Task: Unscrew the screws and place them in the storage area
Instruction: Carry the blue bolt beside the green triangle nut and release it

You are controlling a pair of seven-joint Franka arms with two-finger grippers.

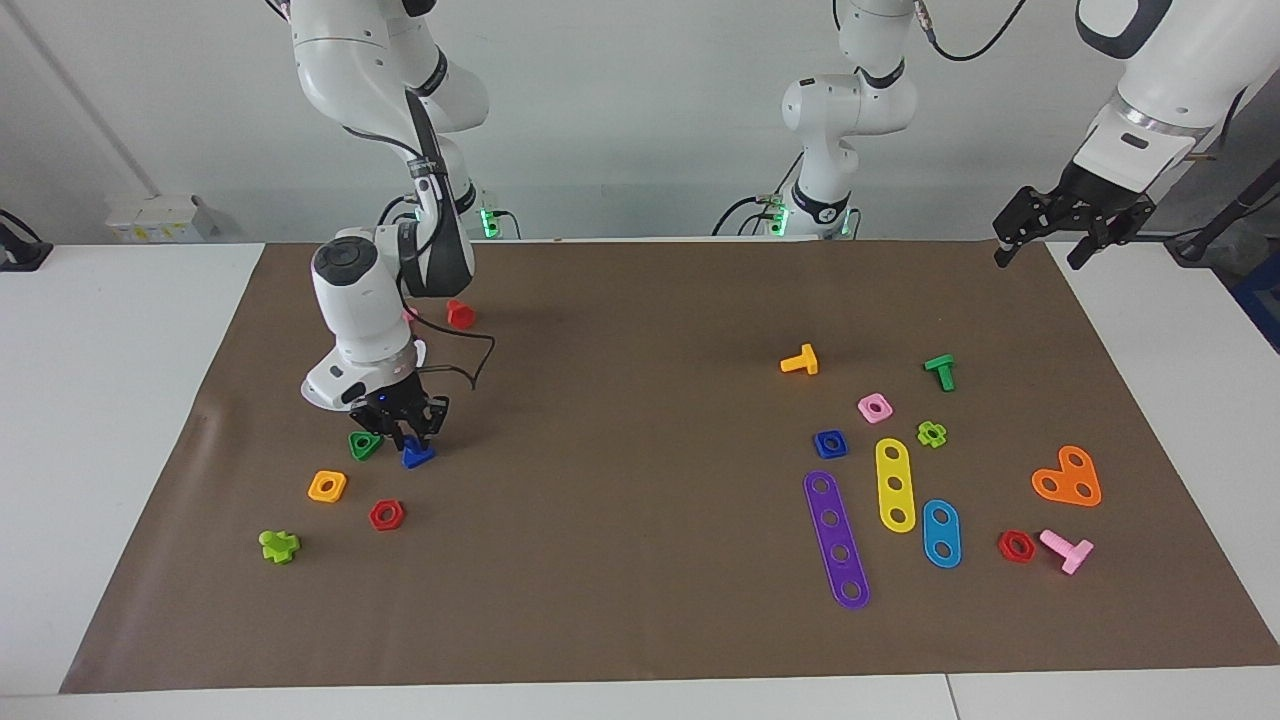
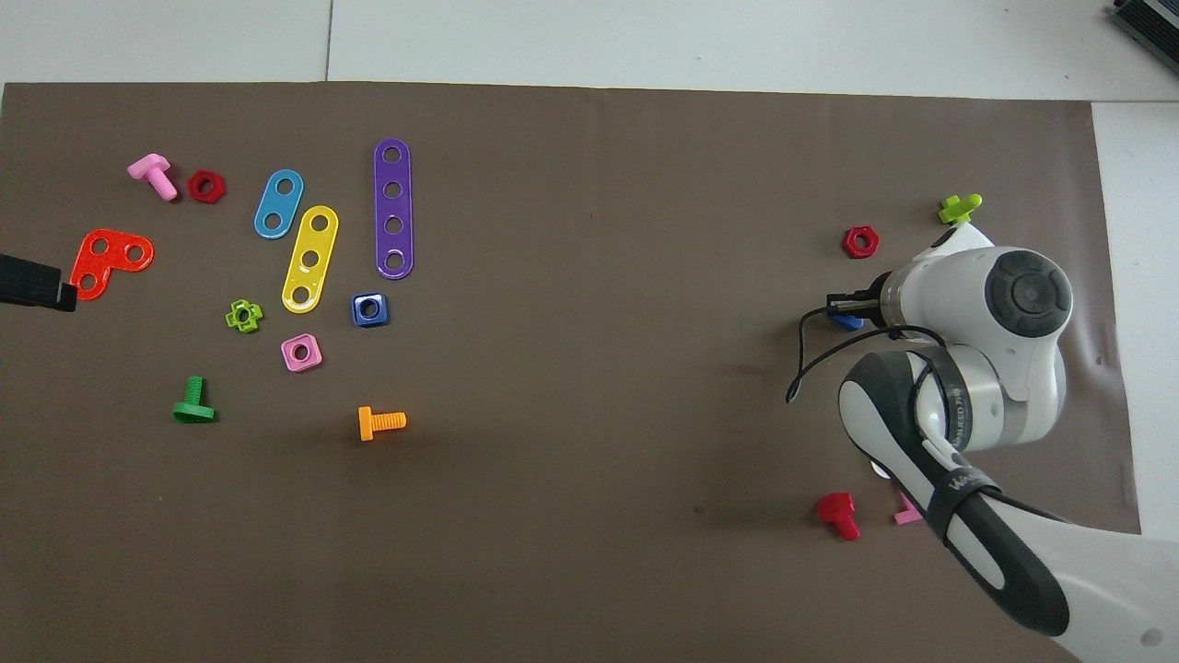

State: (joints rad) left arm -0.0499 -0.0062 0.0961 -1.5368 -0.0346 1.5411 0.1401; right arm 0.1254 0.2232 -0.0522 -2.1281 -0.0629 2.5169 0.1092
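Observation:
My right gripper hangs low over the brown mat at the right arm's end and is opening to let go of the blue bolt, whose triangular head points down just above the paper. In the overhead view the right gripper and the blue bolt peek out from under the wrist. The blue square nut lies apart among the strips at the left arm's end, and also shows in the overhead view. My left gripper waits, open and empty, above the mat's corner near the robots.
A green triangular nut, an orange square nut, a red hex nut and a lime bolt lie around the right gripper. A red bolt lies nearer the robots. Purple, yellow and blue strips lie near the blue nut.

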